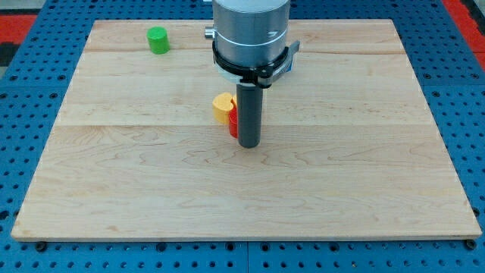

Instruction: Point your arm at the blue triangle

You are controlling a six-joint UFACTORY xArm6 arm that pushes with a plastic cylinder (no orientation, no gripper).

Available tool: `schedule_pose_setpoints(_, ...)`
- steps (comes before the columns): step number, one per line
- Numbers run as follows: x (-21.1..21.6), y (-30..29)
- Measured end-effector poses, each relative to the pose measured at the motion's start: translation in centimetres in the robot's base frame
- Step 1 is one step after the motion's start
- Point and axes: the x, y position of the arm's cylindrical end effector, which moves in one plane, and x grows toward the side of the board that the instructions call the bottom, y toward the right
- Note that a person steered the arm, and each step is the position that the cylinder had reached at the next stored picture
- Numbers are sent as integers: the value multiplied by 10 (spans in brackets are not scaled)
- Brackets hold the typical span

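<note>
My dark rod comes down from the grey arm body at the view's top middle, and my tip (248, 144) rests on the wooden board (151, 174) near its centre. A red block (233, 121) touches the rod's left side and is partly hidden by it. A yellow heart-shaped block (222, 107) sits just up and left of the red one. A small sliver of a blue block (288, 65) shows at the right edge of the arm body, above and right of my tip; its shape is mostly hidden.
A green cylinder block (158, 40) stands near the board's top left. The board lies on a blue perforated table (23, 114), with a red area at the view's top corners.
</note>
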Motion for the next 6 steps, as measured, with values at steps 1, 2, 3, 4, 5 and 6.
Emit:
schedule_pose_setpoints(1,0,4)
schedule_pose_setpoints(2,-19,76)
schedule_pose_setpoints(3,-71,125)
schedule_pose_setpoints(4,-130,134)
schedule_pose_setpoints(5,-157,93)
schedule_pose_setpoints(6,-180,63)
